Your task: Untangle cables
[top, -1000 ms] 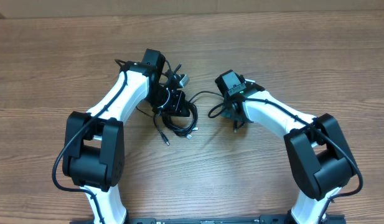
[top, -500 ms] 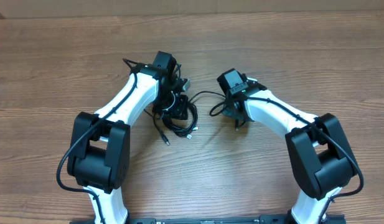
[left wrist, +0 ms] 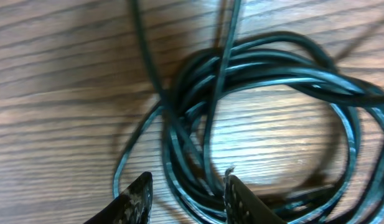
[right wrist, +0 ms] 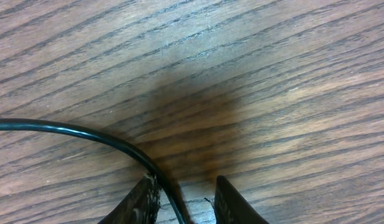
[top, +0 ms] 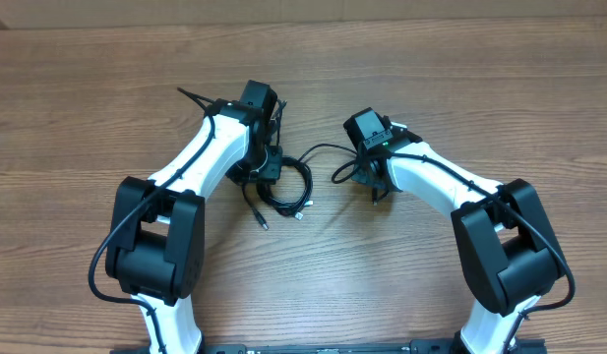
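1. Over the last second, the left arm point(top: 200, 157) has brought its wrist down over the pile. A pale plug that showed beside that wrist is now out of sight.
2. By contrast, the right arm point(top: 431, 177) has hardly shifted, and its wrist sits where it was.
3. From where I stand, the cables point(top: 288, 192) lie as a black coil on the wooden table point(top: 460, 79). They are between the two arms and partly under the left wrist. Two loose ends point(top: 264, 222) trail toward the robot's base.
4. Seen from its own camera, the left gripper point(left wrist: 188, 199) has its fingers part way apart. They straddle several strands of the coil and clamp nothing.
5. Over on the other side, the right gripper point(right wrist: 185, 199) shows a narrow gap. One cord point(right wrist: 73, 129) curves in from the left and runs down between the fingers. It lies close against one finger and is not squeezed.
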Available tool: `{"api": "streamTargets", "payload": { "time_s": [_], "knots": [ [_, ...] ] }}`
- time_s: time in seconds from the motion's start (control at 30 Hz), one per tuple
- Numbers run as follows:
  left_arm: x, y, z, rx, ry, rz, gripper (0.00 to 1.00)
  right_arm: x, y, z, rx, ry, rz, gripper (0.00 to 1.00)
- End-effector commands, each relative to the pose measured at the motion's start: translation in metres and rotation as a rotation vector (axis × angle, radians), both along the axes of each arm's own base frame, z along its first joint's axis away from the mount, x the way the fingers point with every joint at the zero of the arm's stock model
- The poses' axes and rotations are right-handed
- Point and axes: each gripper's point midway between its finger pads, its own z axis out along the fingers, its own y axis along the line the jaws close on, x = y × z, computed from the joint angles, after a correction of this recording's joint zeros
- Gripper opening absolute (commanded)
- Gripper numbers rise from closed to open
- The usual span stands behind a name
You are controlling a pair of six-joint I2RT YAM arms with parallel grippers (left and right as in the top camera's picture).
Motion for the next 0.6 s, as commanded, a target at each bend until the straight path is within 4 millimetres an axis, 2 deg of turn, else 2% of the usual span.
{"api": "streamTargets", "payload": {
  "time_s": [0.0, 0.2, 0.37, 0.57],
  "knots": [
    [0.006, 0.011, -0.001, 0.054, -0.017, 0.064, 0.38, 0.009, -0.002, 0.007, -0.003, -0.029, -0.021, 0.28],
    [-0.003, 0.016, -0.015, 0.077, 0.016, 0.061, 0.37, 0.008, -0.001, 0.007, 0.003, -0.027, -0.019, 0.28],
    [-0.008, 0.035, -0.027, 0.18, 0.027, 0.065, 0.37, 0.008, -0.001, 0.007, 0.003, -0.027, -0.019, 0.28],
    [-0.009, 0.057, -0.027, 0.215, 0.047, 0.11, 0.38, 0.008, -0.001, 0.007, 0.003, -0.026, -0.019, 0.28]
  ]
}}
